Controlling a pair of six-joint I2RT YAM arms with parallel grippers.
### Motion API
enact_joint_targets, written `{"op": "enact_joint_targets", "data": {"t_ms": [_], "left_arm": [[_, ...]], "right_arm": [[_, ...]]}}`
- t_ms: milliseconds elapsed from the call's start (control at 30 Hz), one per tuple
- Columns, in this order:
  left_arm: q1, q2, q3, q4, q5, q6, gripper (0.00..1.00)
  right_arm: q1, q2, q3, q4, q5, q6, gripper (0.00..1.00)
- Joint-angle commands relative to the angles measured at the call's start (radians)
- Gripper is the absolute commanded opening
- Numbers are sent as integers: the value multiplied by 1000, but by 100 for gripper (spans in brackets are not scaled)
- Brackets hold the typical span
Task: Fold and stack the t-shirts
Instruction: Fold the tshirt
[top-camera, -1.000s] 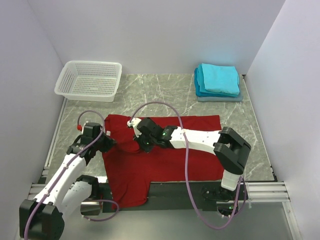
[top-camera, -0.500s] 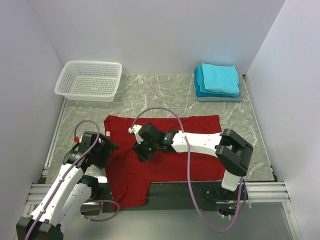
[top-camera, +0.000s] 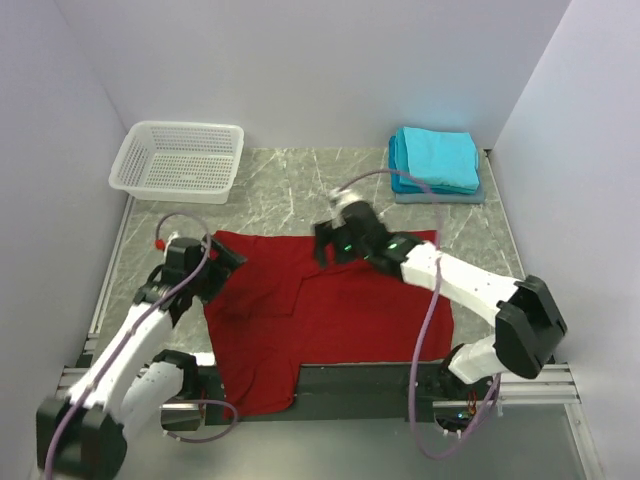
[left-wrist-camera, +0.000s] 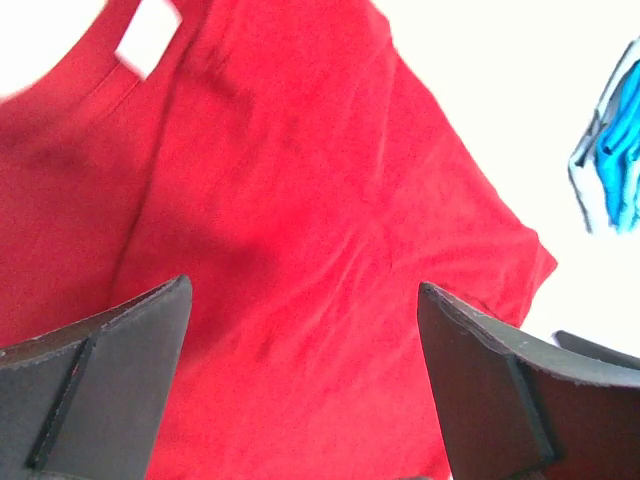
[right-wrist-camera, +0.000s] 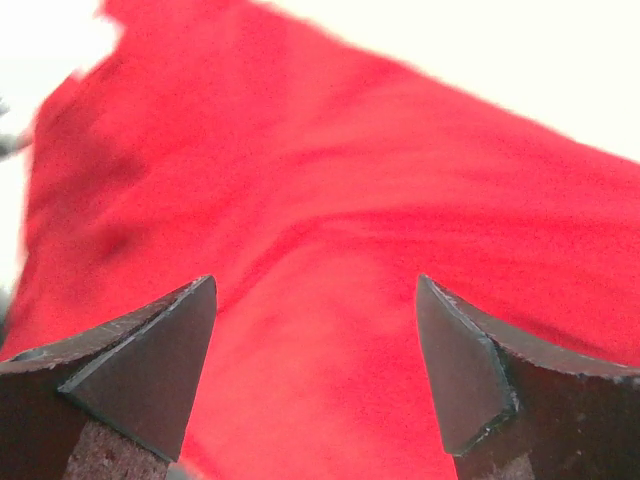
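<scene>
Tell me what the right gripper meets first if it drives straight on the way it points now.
The red t-shirt: in the wrist view it fills the gap between the right gripper's open fingers. How far off the cloth lies is unclear.

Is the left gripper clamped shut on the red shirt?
No, the left gripper has its fingers wide apart, and the red shirt lies loose beyond them.

Grey marble table (top-camera: 290, 185), red t-shirt (top-camera: 340, 320) spread out, turquoise t-shirt stack (top-camera: 437, 158), white basket (top-camera: 180, 160)
</scene>
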Motion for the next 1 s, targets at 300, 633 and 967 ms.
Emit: {"op": "enact_joint_targets", "data": {"t_ms": [300,633,967], "left_arm": [[-13,536,175,458,13,190,99],[-11,834,281,566,67,207,100],[-13,905,317,561,88,218,99]], "right_arm": [[-612,101,-65,-75,-5,168,87],[-758,316,17,-124,-62,122,87],[-862,383,64,-180,-75,91,71]]}}
